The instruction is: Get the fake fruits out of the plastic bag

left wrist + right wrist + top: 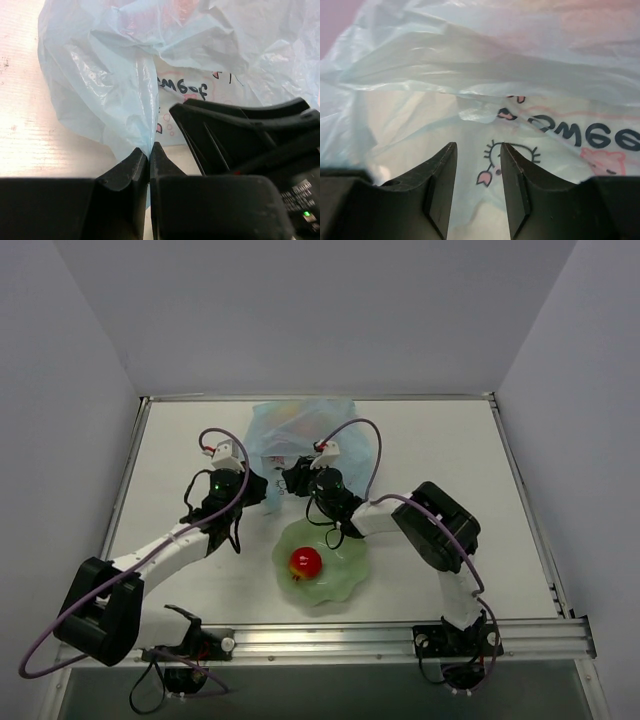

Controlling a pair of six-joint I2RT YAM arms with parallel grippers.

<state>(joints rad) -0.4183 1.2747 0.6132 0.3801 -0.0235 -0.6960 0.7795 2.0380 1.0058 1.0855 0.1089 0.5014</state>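
Tabletop [450, 460] white, pale walls [300, 310] around, left fingers [125, 175] pinching plastic bag [300, 420], right fingers [440, 180] apart.

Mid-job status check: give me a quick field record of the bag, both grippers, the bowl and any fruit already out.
plastic bag: crumpled, just beyond both grippers
left gripper: shut, pinching a fold of the bag's film
right gripper: open, over the printed patch, gripping nothing
bowl: pale green, on the near side of the bag, between the arms
red apple: one, lying in the bowl
fruit in bag: faint orange-yellow tints show through the film; count cannot be told
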